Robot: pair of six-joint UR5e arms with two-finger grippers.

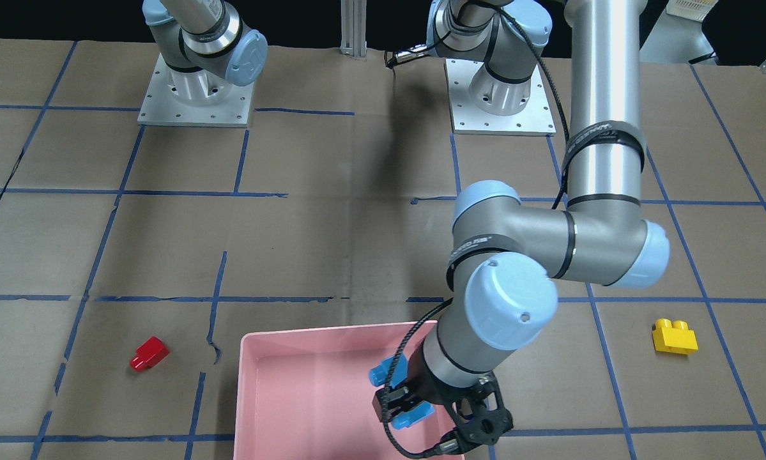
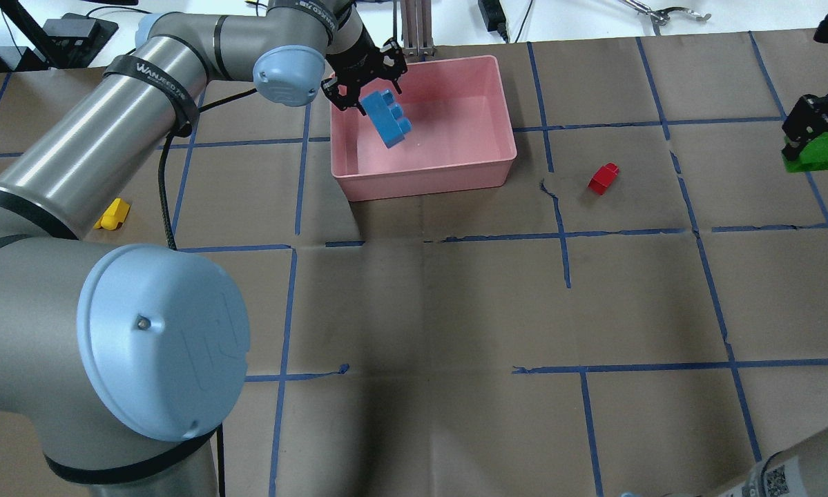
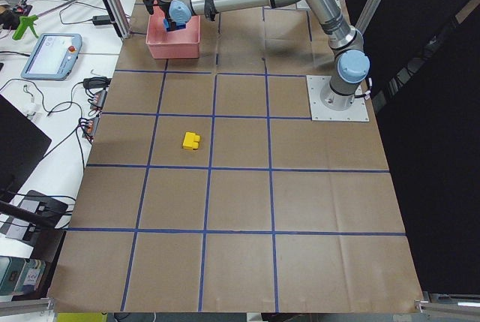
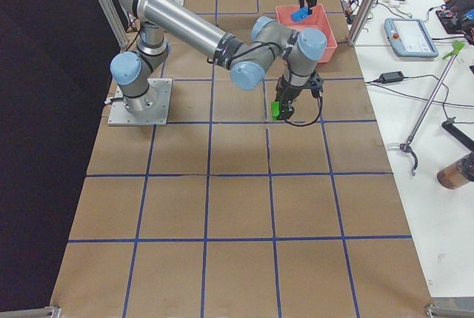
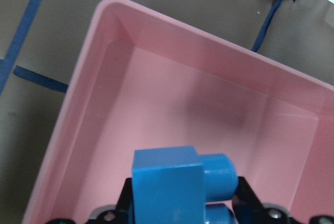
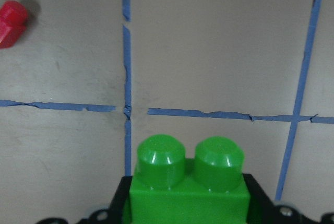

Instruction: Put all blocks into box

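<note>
The pink box (image 2: 427, 181) stands at the far middle of the table. My left gripper (image 2: 376, 96) is opening to let go of the light blue block (image 2: 386, 119), tilted above the box's left part; the left wrist view shows the block (image 5: 167, 187) over the box floor (image 5: 172, 109). My right gripper (image 2: 811, 141) is shut on the green block (image 2: 815, 153) above the table, far right of the box; the block's studs show in the right wrist view (image 6: 188, 182). The red block (image 2: 603, 178) lies right of the box. The yellow block (image 2: 112, 214) lies far left.
Blue tape lines grid the brown table cover. Both arm bases (image 1: 194, 96) stand on metal plates at the robot's side. An aluminium post (image 2: 417, 27) stands just beyond the box. A side bench with a teach pendant (image 3: 52, 55) and cables runs past the table's far edge.
</note>
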